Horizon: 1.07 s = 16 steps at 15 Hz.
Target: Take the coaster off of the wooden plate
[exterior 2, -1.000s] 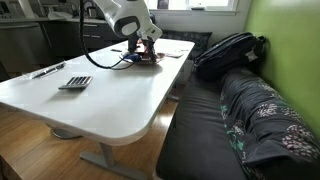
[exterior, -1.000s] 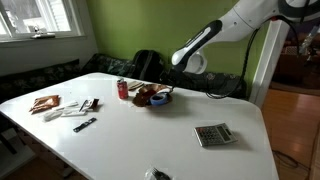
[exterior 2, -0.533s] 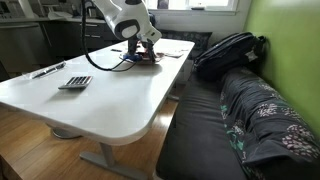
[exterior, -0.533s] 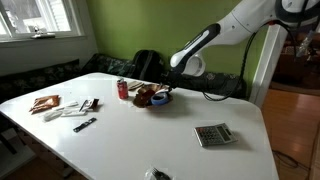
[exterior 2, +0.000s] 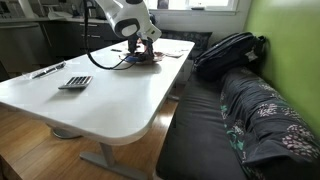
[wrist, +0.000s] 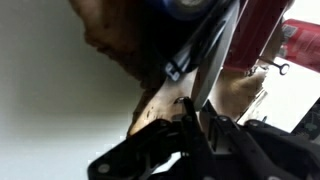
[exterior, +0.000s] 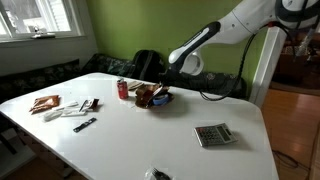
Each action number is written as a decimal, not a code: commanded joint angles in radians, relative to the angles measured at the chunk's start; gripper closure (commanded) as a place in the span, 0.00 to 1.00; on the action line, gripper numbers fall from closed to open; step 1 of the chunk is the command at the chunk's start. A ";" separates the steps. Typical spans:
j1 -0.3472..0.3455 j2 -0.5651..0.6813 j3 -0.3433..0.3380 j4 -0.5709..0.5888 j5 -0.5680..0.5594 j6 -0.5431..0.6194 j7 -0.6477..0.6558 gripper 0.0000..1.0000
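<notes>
White glossy arm [exterior: 243, 24], rounded segments, dark grey bands at the joints, black wrist end; black gripper [exterior: 163, 90], in the wrist view blurred black linkage bars with pale highlights; thin black cable [exterior 2: 88, 48] in an exterior view

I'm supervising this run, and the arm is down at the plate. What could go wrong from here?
The gripper sits low over the wooden plate; its jaws could catch the rim and drag the plate. The red can stands close beside the plate, so a sideways pull may topple it. The coaster is not clear in the blurred wrist view, so the grip is uncertain.
</notes>
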 commanded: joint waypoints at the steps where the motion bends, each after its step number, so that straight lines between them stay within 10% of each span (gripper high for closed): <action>1: -0.047 0.000 0.084 -0.002 0.041 0.025 -0.092 0.99; 11: -0.170 -0.225 0.189 -0.269 0.066 0.165 -0.106 0.98; 16: -0.446 -0.257 0.581 -0.443 0.072 0.157 -0.429 0.98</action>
